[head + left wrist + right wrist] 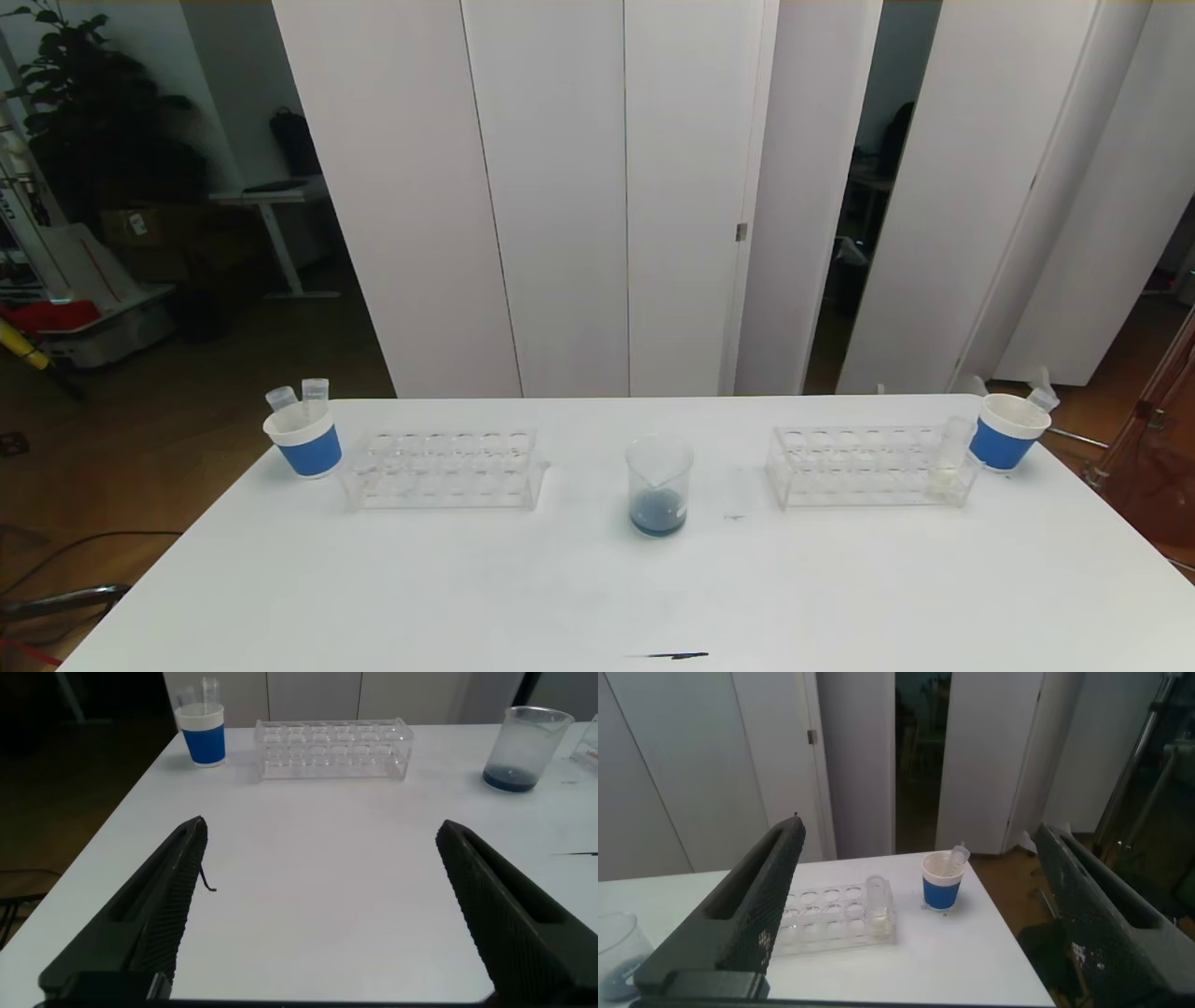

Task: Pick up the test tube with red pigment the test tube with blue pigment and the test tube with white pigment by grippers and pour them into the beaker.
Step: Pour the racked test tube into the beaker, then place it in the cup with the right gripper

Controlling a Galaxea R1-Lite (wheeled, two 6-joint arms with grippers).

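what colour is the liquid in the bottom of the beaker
Dark blue, pooled at the bottom of the beaker; it shows best in the head view.

The head camera is looking down from above at the whole table (597,579). The left wrist camera is sitting low, facing the beaker (525,749) at one o'clock. The right wrist camera is facing the right rack (836,917) at eleven o'clock; both are sharing these with the head view.

Left end effector (318,915): fingers spread wide apart, nothing between them, held low above the worktop (318,859). Right end effector (920,915): fingers likewise spread wide, holding nothing. Neither arm appears in the head view.
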